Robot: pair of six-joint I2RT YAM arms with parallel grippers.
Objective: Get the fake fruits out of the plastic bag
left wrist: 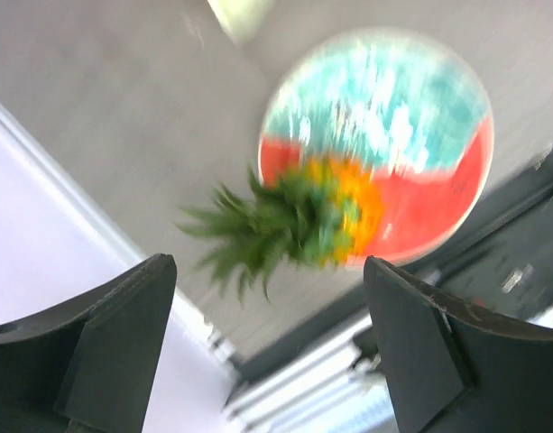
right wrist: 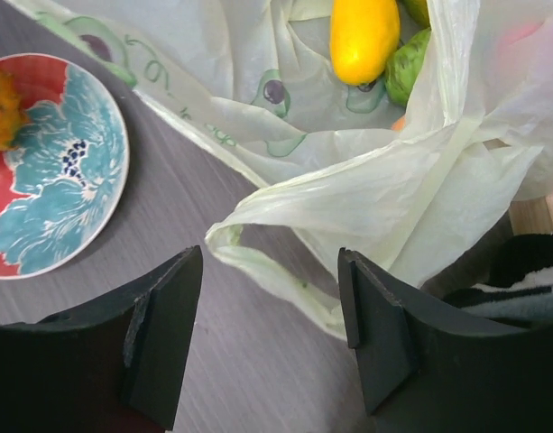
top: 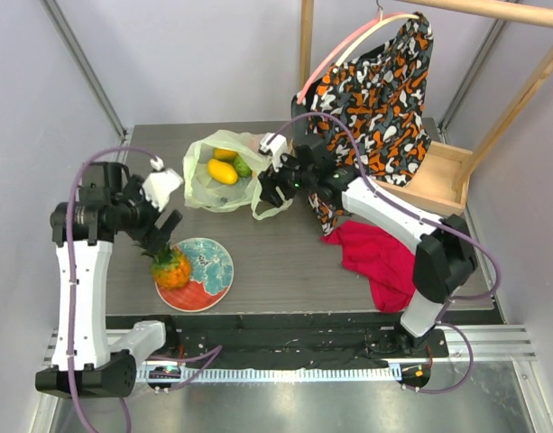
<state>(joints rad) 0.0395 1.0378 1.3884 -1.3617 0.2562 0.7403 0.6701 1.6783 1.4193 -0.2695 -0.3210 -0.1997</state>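
Back right: orange-black-white patterned garment (top: 377,90) hung on a hanger from a wooden rack (top: 520,86), its hem just behind the right arm. Red cloth (top: 381,257) lay crumpled on the grey table (top: 285,266) under that arm's forearm. Red-and-teal plate (top: 217,262) sat near front left, apart from the bag. Plastic bag (top: 213,194) stood mid-table, mouth open upward, pale yellow-green, crinkly and translucent, one handle loop (right wrist: 267,271) trailing onto the table. Inside: two yellow-orange mangoes (top: 223,170) and a green fruit (top: 244,168), touching. Pineapple (top: 171,268) lay on the plate's left rim, orange body, green leaves pointing toward the left gripper (top: 163,236). That gripper's jaws were spread wide just above the leaves, gripping nothing; its wrist view was blurred. Right gripper (top: 267,191) was at the bag's right side, jaws apart, the handle loop showing between them, unpinched.
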